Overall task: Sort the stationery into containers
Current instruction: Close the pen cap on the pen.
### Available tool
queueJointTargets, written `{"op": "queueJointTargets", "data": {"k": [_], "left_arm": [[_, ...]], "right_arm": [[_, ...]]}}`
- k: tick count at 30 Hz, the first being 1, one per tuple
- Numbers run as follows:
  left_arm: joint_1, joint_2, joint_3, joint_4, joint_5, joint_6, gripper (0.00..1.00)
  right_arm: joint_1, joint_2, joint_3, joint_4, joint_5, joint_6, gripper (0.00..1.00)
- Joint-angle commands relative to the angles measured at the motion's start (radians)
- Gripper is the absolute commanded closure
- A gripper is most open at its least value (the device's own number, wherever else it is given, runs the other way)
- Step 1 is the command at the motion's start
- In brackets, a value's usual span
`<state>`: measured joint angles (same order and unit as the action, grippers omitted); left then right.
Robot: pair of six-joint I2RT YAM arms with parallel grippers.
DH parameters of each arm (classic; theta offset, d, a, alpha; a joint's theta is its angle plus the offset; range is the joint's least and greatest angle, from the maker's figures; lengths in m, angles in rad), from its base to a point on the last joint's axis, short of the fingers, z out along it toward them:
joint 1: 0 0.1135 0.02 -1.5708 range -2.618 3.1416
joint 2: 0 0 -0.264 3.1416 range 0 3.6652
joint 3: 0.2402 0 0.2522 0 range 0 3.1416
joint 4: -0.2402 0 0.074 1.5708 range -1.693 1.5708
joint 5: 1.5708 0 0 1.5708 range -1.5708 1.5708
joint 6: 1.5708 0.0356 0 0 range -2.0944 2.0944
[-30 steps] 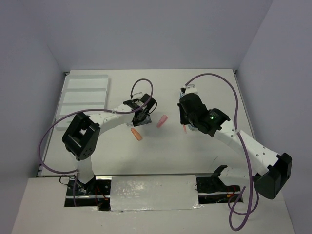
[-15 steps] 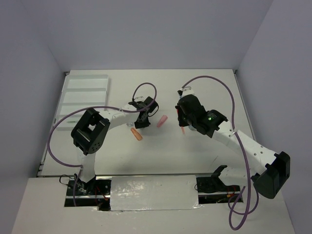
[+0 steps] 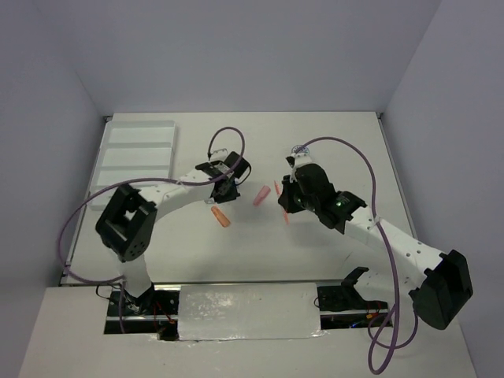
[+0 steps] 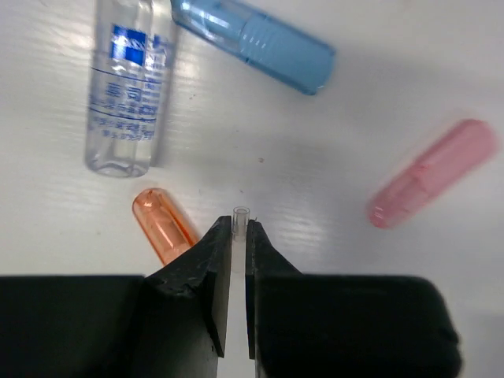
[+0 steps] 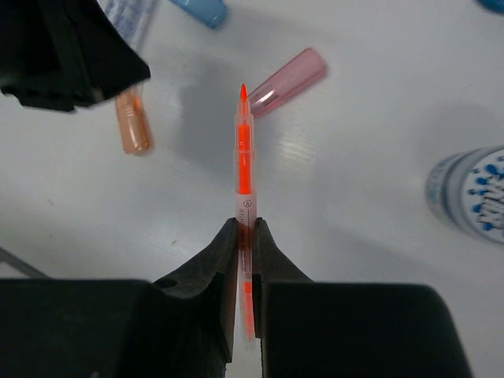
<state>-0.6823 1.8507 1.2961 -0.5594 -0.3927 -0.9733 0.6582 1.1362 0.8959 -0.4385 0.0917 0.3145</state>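
Clamping an orange pen (image 5: 243,150) in the right end effector (image 5: 245,228), long axis straight ahead of the jaws, tip pointing to the back, past a pink cap (image 5: 285,81) on the worktop (image 5: 370,260), while pinching a thin clear tube (image 4: 241,214) in the left end effector (image 4: 239,228), nearer the tray (image 3: 134,146).

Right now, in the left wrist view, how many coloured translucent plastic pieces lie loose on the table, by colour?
Light blue translucent plastic piece: 1
Pink translucent plastic piece: 1
Orange translucent plastic piece: 1
Total: 3
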Motion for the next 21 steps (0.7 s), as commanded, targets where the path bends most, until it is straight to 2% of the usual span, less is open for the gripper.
{"op": "queueJointTargets", "data": {"k": [1, 6, 10, 13, 21], "left_arm": [[-0.005, -0.214, -0.007, 0.093, -0.057, 0.024, 1.00], [-0.003, -0.450, -0.112, 0.260, -0.057, 0.067, 1.00], [-0.003, -0.600, -0.231, 0.511, 0.026, 0.102, 1.00], [-0.003, -0.688, -0.306, 0.600, 0.090, 0.099, 1.00], [-0.003, -0.766, -0.320, 0.624, 0.164, 0.094, 1.00]], "right_arm": [[0.017, -0.076, -0.093, 0.245, -0.112, 0.078, 1.00], [0.102, -0.084, -0.176, 0.435, -0.105, 0.152, 1.00], [0.167, -0.095, -0.210, 0.576, -0.132, 0.187, 1.00], [0.201, -0.105, -0.218, 0.647, -0.127, 0.202, 1.00], [0.225, -0.043, -0.131, 0.641, -0.159, 0.199, 1.00]]}}
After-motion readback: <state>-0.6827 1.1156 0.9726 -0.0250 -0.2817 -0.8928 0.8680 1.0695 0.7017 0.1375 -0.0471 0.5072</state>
